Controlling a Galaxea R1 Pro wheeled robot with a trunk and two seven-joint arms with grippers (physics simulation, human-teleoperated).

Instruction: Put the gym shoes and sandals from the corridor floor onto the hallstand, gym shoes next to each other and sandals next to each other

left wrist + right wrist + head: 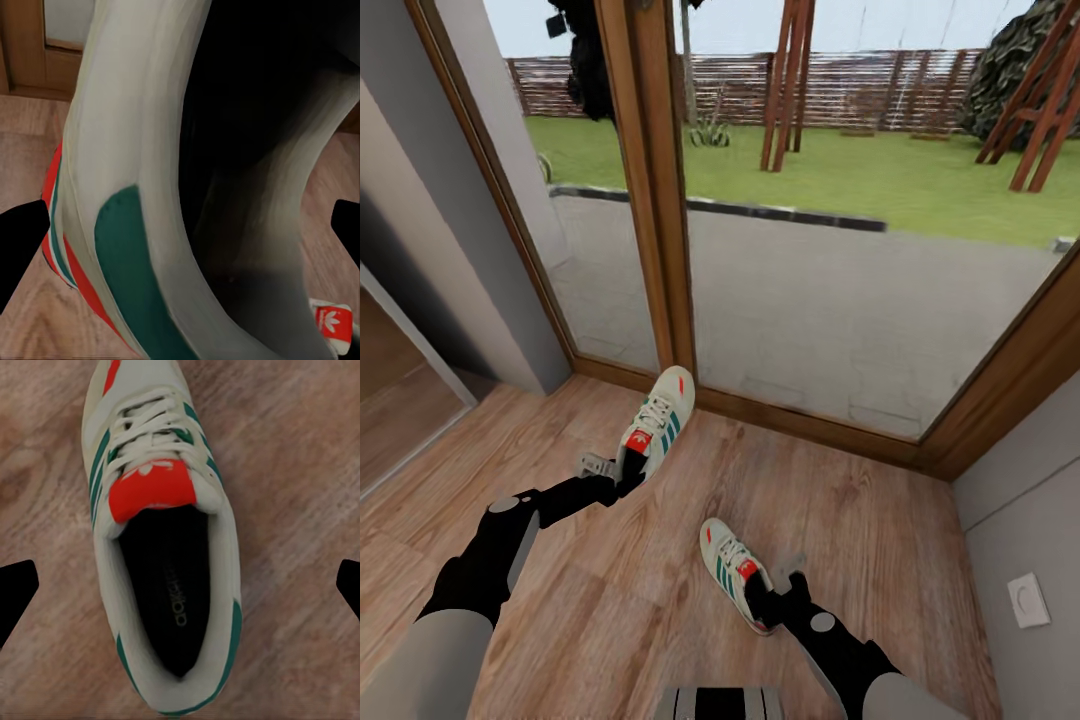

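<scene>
Here, head view: one gym shoe on the corridor floor [880, 520], the other held up off it in the left gripper, in front of a tall glass door [840, 250] with a wooden frame; beyond the glass, paving and grass.
Far shoe: the left gym shoe [657, 420] sits far and left, close to the door frame, its heel at the left gripper [622, 475]; it looks tilted up.
Near shoe: the right gym shoe [733, 570] lies flat on the planks, nearer and to the right, heel at the right gripper [770, 600].
Left wrist view: the shoe [150, 187] fills the space between the two dark fingertips [19, 247], collar and dark opening very close, green heel patch and red trim visible; the jaws look clamped on its heel.
Right wrist view: the shoe [161, 547] seen from above, laces, red tongue label and dark insole plain; the fingertips [15, 596] stand wide apart either side of the heel, not touching it.
Wall: a white switch plate [1027, 600] on the grey wall at right.
</scene>
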